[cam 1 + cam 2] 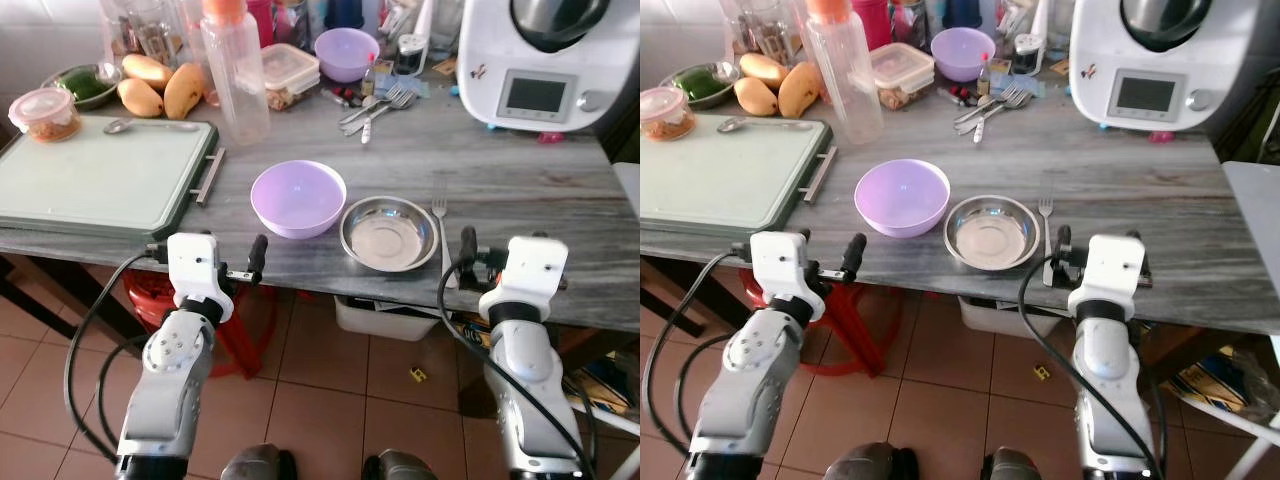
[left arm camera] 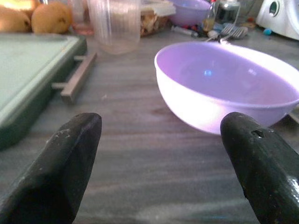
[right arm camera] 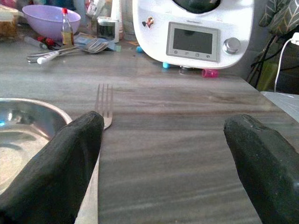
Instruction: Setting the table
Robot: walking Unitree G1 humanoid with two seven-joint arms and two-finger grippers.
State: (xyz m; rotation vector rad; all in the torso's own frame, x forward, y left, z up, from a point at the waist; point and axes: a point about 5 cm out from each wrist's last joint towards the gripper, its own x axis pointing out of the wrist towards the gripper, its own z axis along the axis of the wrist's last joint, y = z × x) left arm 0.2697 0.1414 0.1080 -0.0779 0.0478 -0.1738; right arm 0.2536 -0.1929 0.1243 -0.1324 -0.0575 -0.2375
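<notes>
Across the grey wooden table [image 1: 520, 180], I've got the whole spread in front of me, and I'll place everything off the steel bowl [image 1: 389, 233] near the front edge. Biggest thing first: the white kitchen machine [image 1: 545, 60] stands far behind the bowl and off to its right, at the back of the table. The green tray [image 1: 95, 180] lies well to the bowl's left, with a spoon [image 1: 150, 126] at its far rim. The clear bottle [image 1: 235, 75] with the orange cap stands behind and left of the bowl. The purple bowl [image 1: 298, 198] sits just beside the steel bowl on its left, close but I can't tell if they touch. The fork [image 3: 103, 105] lies just right of the steel bowl, tines pointing away from me.

My left gripper [image 2: 163, 154] hovers at the table edge in front of the purple bowl, fingers spread wide, holding nothing. My right gripper [image 3: 163, 154] sits at the edge by the fork's handle end, fingers also wide apart and empty, one finger [image 3: 56, 163] over the handle.
</notes>
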